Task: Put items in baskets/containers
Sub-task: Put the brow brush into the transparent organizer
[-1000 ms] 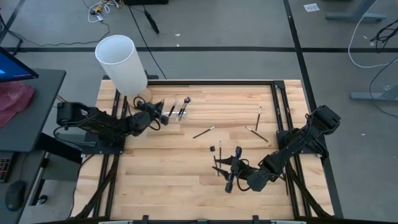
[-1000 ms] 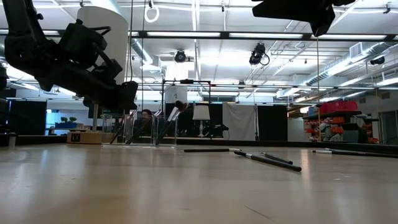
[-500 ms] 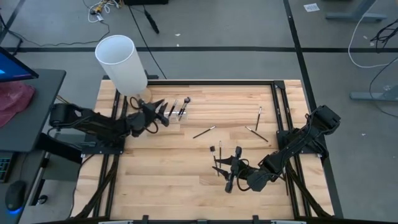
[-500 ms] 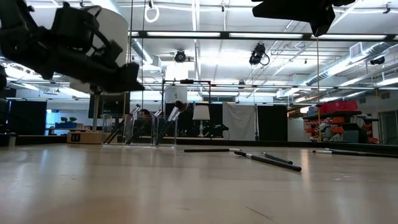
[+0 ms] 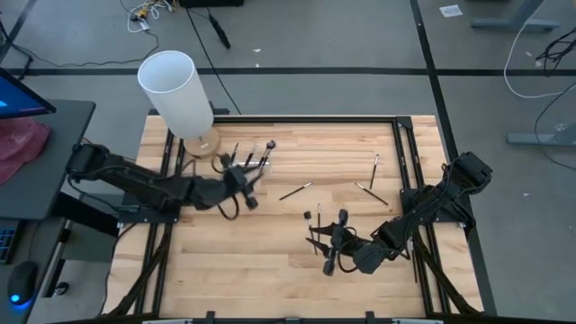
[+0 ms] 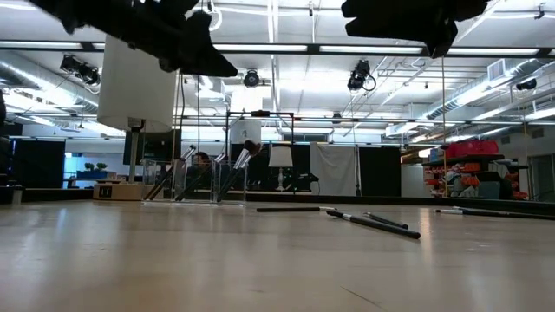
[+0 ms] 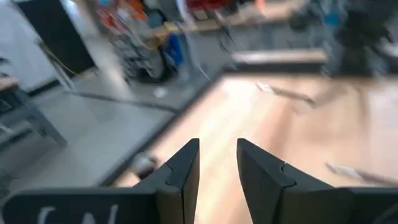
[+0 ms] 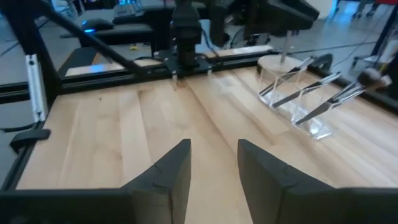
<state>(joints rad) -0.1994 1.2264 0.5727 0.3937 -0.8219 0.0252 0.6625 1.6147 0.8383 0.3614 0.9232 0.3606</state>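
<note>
Wood-topped desk (image 5: pixel 234 261) carried everything, seen from above. Nearest, at about 5 o'clock, the right arm (image 5: pixel 432 211) reached in well above the desk from the right edge. The right jaws stood a little apart with nothing between the fingers (image 8: pixel 168 171), pointing across the desk toward the holder. Just beside them, toward 11 o'clock, lay two short makeup brushes (image 5: pixel 307 217), close together.

Farther in, near the desk's middle, one thin brush (image 5: pixel 295 191) lay slanted by itself. At 2 o'clock two more brushes (image 5: pixel 371 193) lay together in a narrow V.

The left arm (image 5: pixel 135 180) stretched in from 9 o'clock. The left jaws were up off the desk just on the near side of the holder, empty, with a narrow gap between the fingers (image 7: pixel 180 177).

The clear plastic holder (image 5: pixel 255 166) sat at 11 o'clock with three brushes (image 5: pixel 268 148) leaning in it, bristles up. Beyond it, at the far left corner, stood a tall white cylinder (image 5: pixel 175 90) on a round wooden base (image 5: pixel 207 142).
</note>
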